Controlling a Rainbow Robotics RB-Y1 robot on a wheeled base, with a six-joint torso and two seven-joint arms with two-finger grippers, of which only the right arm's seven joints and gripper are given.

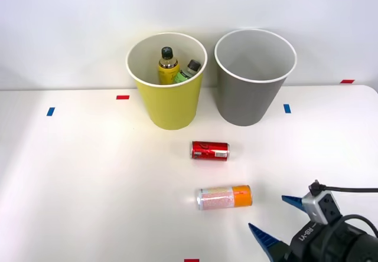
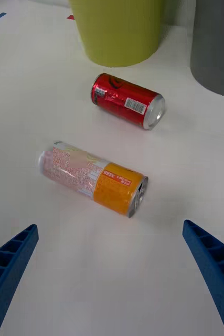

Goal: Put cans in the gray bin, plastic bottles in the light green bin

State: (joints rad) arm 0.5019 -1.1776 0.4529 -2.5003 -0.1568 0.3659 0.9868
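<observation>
Yellow-green, the round tapered plastic bin (image 1: 171, 105) at the white bench's (image 1: 88, 185) far edge holds the yellow black-capped plastic bottle (image 1: 168, 67) and the green gray-capped plastic bottle (image 1: 188, 71), just beside the round tapered gray plastic bin (image 1: 251, 91). The red metal can (image 1: 209, 150) and the orange, pale-labelled metal can (image 1: 224, 197) lie on their sides mid-bench, apart. Near the front right corner, the right end effector (image 1: 277, 220) has its blue ribbed fingers (image 2: 9, 268) spread wide, holding nothing.
</observation>
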